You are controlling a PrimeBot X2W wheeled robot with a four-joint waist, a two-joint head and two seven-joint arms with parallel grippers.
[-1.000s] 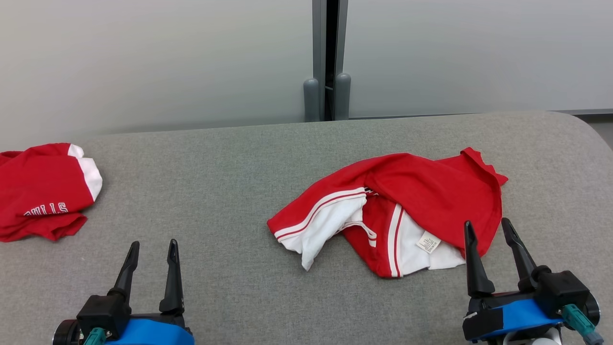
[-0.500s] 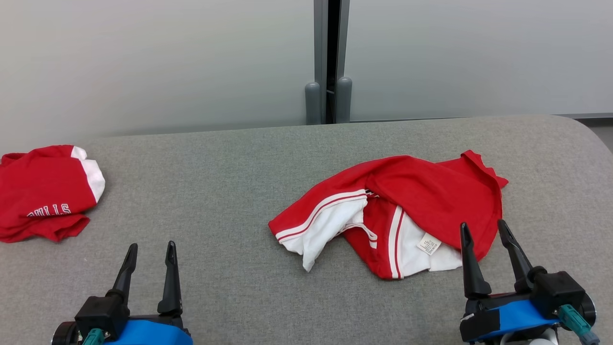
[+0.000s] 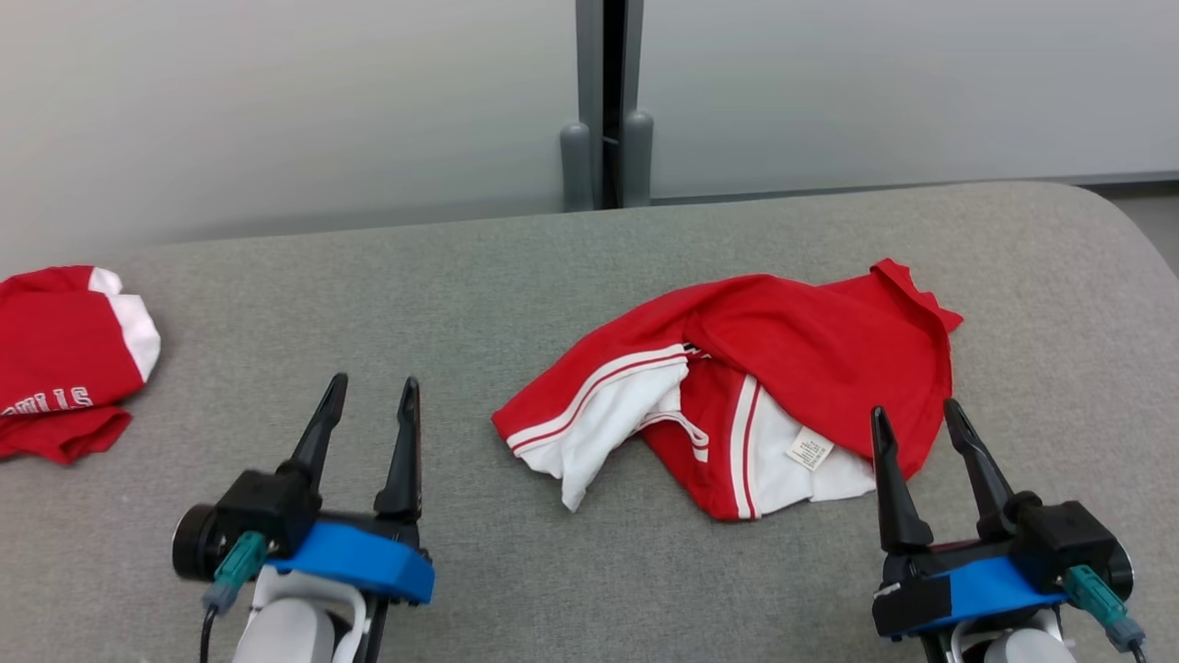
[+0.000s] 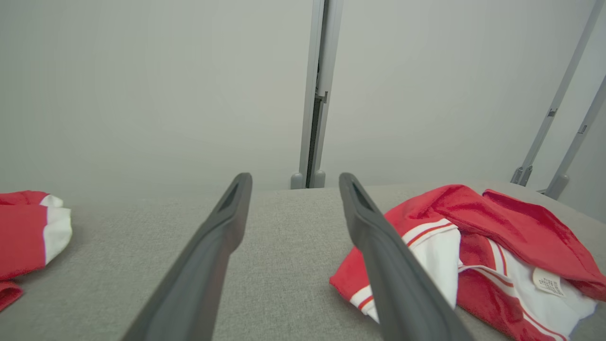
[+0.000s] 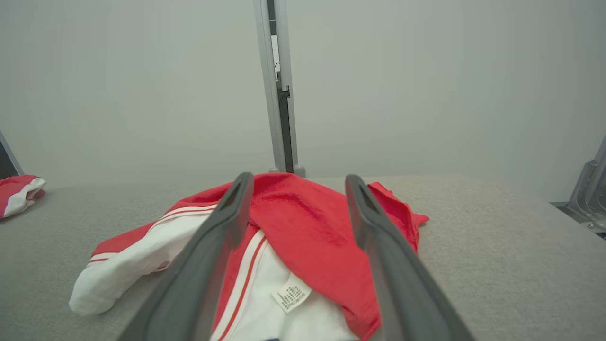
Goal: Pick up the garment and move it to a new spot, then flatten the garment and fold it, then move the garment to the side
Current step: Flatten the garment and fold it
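Two red-and-white pieces of clothing on a grey padded table (image 3: 368, 304). Right of centre, crumpled garment (image 3: 811, 350): long axis slanting from near-left to far-right, white striped fold pointing near-left, red corner far-right. At the left edge, second garment (image 3: 55, 350): upright white letters, "LLS" legible. Near side, left gripper (image 3: 375, 380) and right gripper (image 3: 916, 408): fingers spread, empty, the right one at the crumpled garment's near edge. On the white fabric, care label (image 3: 810, 448): print too small to read.

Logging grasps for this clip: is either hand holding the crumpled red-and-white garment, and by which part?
Nothing is held. The left hand and right hand both stand open, and the garment lies loose on the grey table.
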